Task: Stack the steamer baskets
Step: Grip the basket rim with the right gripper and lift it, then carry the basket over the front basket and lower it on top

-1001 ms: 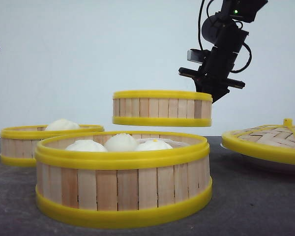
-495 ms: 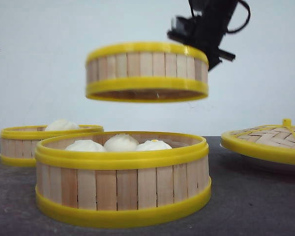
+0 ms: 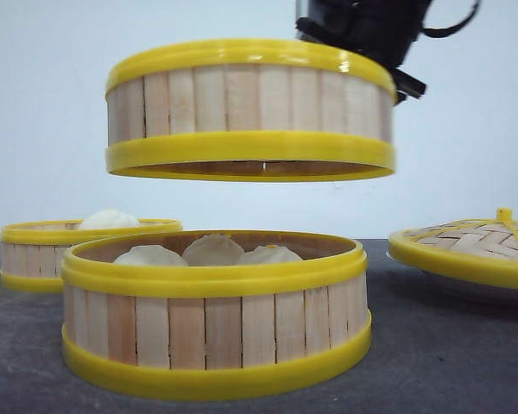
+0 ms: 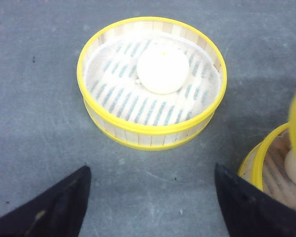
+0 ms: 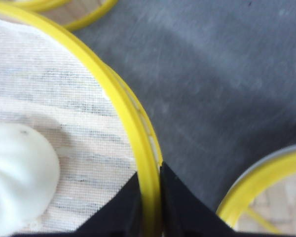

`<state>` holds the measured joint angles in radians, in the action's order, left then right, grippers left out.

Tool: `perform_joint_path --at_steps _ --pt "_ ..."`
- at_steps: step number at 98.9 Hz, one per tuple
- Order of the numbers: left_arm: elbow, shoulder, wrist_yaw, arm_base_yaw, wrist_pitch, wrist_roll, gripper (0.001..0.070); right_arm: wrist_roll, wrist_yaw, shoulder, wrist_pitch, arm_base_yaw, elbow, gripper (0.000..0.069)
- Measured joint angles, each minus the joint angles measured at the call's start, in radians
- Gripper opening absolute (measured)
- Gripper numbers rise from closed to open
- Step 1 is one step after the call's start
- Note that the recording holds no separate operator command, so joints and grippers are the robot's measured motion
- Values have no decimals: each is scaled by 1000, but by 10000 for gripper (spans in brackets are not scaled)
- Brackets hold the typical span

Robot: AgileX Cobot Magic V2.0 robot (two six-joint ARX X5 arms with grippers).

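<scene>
While clamped by right claw (image 5: 149, 197), raised basket (image 3: 250, 108) above bun-filled basket (image 3: 216, 315); lid (image 3: 470, 246) rightward.

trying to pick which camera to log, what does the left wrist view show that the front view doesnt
Only the left wrist view: the left hand, open over bare table, and the far basket from above, its striped liner holding one bun.

Only the front view: the whole lifted basket hanging above the near basket, not yet touching it, and the lid to the right.

Both: the far basket with its bun, and part of the near and lifted baskets.
</scene>
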<state>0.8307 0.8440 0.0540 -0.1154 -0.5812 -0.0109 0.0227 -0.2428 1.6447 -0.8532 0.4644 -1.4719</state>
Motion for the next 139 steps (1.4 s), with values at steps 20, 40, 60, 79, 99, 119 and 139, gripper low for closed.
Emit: perform_joint_path --at_steps 20,40,60,79,99,119,139 --pt "0 0 0 0 -10 0 475 0 0 -77 37 12 130 23" --pt "0 0 -1 0 -12 0 475 7 8 -76 101 55 153 23" --pt "0 0 -1 0 -13 0 475 6 82 -76 196 132 153 23" --pt "0 0 -1 0 -13 0 475 7 100 -76 206 162 153 23" --pt "0 0 -1 0 -13 0 475 3 101 -76 206 155 153 23" --pt "0 0 -1 0 -14 0 475 -3 107 -67 208 151 153 23" --pt "0 0 -1 0 -14 0 475 -5 108 -30 214 150 153 23"
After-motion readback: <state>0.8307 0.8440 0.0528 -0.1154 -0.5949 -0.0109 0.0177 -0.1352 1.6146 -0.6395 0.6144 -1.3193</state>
